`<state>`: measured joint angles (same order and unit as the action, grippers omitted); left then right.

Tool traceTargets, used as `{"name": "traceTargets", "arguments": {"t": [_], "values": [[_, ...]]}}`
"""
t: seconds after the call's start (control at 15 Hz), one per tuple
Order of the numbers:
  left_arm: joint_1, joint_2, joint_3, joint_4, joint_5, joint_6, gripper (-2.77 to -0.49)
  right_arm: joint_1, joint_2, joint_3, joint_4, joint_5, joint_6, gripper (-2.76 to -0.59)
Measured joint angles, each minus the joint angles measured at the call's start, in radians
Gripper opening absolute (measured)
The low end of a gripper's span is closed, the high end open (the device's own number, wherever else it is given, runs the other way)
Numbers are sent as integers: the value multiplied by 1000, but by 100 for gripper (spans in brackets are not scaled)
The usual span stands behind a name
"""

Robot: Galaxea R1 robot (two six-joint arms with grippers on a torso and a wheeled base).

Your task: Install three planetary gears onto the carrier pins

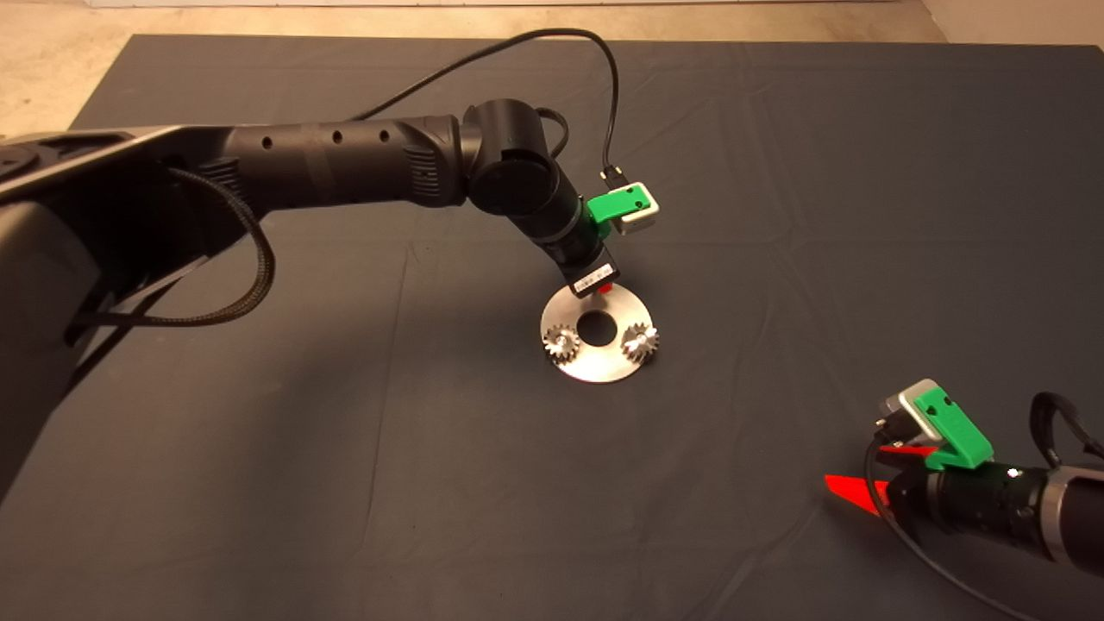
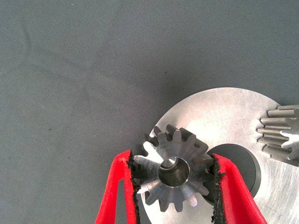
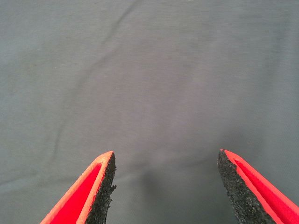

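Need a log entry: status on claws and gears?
Left claw shut on third gear over the disc. Two gears seated on pins. Right claw open, parked over mat. Nothing in the way.

I see warm, even light overhead; the disc (image 1: 595,366) glares, and the left arm (image 1: 345,164) throws a soft shadow toward the mat's (image 1: 776,172) left edge. Wrist views look sharp.

No legible text, brand, number or sign is present in any view. One white sticker (image 1: 590,280) sits on the left arm's wrist housing above the silver disc (image 1: 595,362); it carries dark print resembling a barcode or serial line, but no characters on it can be made out.
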<state>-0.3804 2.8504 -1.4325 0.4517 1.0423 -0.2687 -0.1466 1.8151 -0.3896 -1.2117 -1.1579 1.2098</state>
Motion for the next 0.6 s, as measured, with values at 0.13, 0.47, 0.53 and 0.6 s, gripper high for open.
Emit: {"name": "traceTargets", "arguments": {"t": [0.13, 0.47, 0.53, 0.6], "values": [[0, 3, -6, -4, 0, 0, -266, 0, 2, 0, 0, -7, 0, -173], [-43, 3, -17, -2, 0, 0, -266, 0, 2, 0, 0, -13, 0, -173], [-56, 3, -19, 2, -2, 0, -266, 0, 2, 0, 0, -13, 0, -173], [-60, 5, -19, 1, -4, 1, -266, 0, 1, 0, 0, -14, 0, -173]]}}
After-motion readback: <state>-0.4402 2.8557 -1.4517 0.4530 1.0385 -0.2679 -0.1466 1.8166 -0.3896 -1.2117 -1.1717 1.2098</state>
